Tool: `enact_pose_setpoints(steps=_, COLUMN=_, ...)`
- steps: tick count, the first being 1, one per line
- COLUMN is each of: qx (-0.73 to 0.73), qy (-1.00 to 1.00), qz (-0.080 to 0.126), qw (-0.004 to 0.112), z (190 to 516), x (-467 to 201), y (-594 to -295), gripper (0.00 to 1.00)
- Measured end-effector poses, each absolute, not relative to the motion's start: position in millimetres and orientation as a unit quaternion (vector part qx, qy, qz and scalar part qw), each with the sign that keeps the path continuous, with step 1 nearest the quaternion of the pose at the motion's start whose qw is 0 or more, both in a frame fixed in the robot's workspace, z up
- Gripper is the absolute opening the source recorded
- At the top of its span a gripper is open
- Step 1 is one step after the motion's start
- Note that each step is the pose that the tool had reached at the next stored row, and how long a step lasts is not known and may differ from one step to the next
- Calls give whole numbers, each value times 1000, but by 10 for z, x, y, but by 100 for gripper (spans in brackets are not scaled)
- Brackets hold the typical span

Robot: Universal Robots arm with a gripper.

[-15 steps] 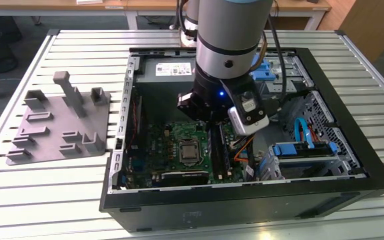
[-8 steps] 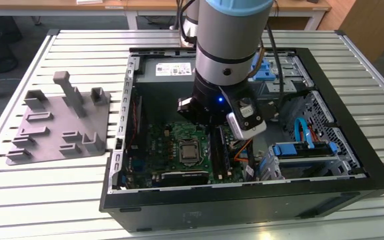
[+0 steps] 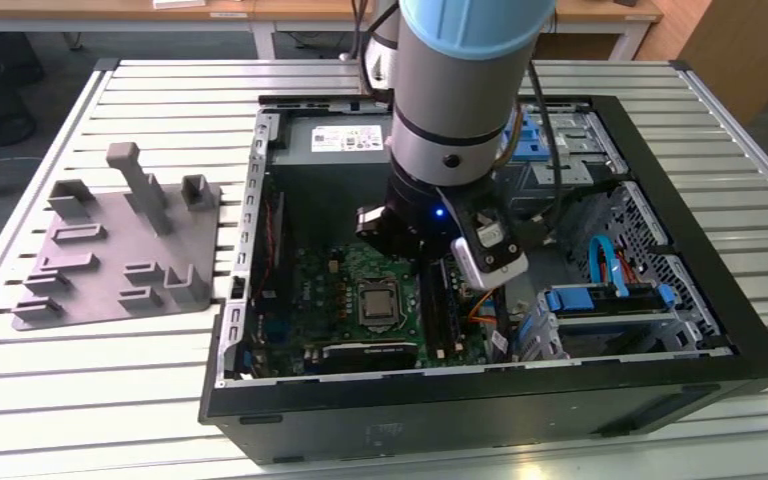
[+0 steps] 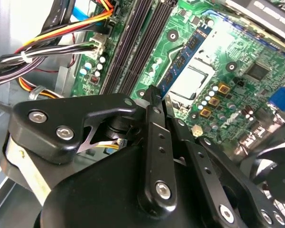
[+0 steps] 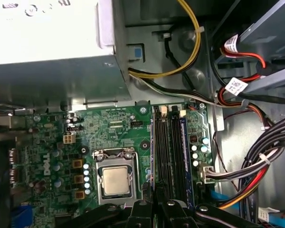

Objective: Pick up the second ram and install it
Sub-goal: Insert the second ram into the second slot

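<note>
The room is bright and the light is even. The case (image 3: pixel 704 370) is dark inside in the exterior view. White glare washes the board (image 4: pixel 213 42) in the second wrist view. The near gripper (image 4: pixel 154 97) looks sharp.

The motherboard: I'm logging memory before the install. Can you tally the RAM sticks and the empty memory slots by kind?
second ram, held between the fingers: 1
seated RAM stick: 1
empty memory slots: 3
Total: 5
</note>
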State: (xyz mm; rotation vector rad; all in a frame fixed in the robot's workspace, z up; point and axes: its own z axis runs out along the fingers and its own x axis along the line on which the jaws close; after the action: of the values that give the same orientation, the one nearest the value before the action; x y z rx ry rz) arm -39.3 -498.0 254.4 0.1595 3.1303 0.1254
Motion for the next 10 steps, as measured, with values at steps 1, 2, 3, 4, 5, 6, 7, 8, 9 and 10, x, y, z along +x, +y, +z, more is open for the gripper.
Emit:
enact_pose_setpoints(steps=1, qx=50, qy=998, qz=40, qw=2, z=2527, x=-386, y=-4980, gripper=14)
enact_pose_setpoints(steps=2, qx=50, qy=998, qz=40, qw=2, z=2508, x=-382, y=-4980, gripper=14)
enact_pose_setpoints(steps=3, qx=50, qy=998, qz=40, qw=2, z=2490, x=-382, y=-4980, gripper=14)
enact_pose_setpoints(steps=4, qx=50, qy=998, qz=40, qw=2, z=2472, x=-379, y=-4980, gripper=14)
enact_pose_setpoints(steps=5, qx=50, qy=998, qz=40, qw=2, z=2455, x=-376, y=-4980, gripper=14)
enact_pose_setpoints(steps=6, qx=50, qy=998, qz=40, qw=2, z=2435, x=-373, y=-4980, gripper=14)
enact_pose_setpoints(steps=7, qx=50, qy=998, qz=40, qw=2, z=2417, x=-371, y=-4980, gripper=14)
enact_pose_setpoints(steps=8, qx=50, qy=998, qz=40, qw=2, z=2399, x=-369, y=-4980, gripper=14)
enact_pose_setpoints(steps=9, qx=50, qy=998, qz=40, qw=2, z=2381, x=-363, y=-4980, gripper=14)
enact_pose_setpoints(steps=10, qx=50, qy=998, qz=40, qw=2, z=2363, x=-356, y=-4980, gripper=14)
